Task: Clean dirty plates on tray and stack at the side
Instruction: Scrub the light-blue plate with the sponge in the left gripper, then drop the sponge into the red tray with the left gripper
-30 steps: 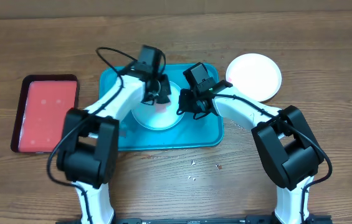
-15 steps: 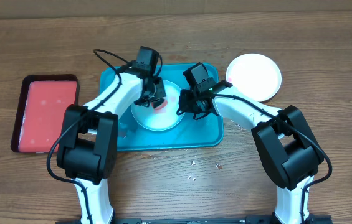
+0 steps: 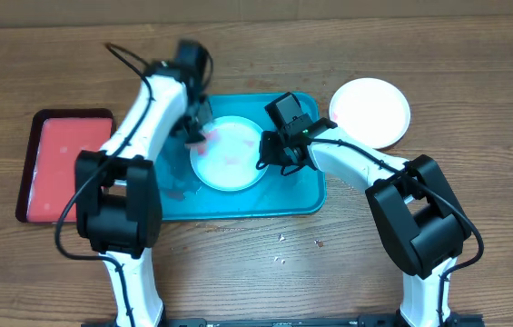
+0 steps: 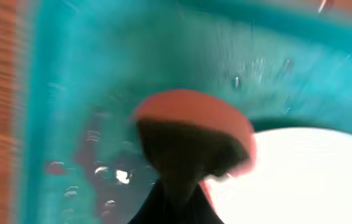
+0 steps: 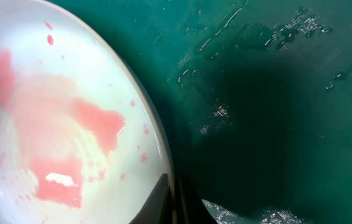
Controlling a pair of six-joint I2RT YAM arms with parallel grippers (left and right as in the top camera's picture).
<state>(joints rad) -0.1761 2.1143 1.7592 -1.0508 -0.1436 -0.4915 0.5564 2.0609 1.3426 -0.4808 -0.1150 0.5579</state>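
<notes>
Two plates in view. The smeared plate (image 3: 227, 156) sits in the middle of the teal tray (image 3: 292, 195). It's pale, with watery pink-red smears and specks across it, and the tray floor around it is wet. The white plate (image 3: 369, 111) lies on the table (image 3: 329, 272), just off the tray's far right corner. The right gripper (image 3: 268, 153) is pinched onto the smeared plate's right rim. The left gripper (image 3: 196, 134) is clamped on a reddish sponge (image 4: 191, 118) over the tray's left part, just beside that plate. The left wrist view is pretty blurry.
</notes>
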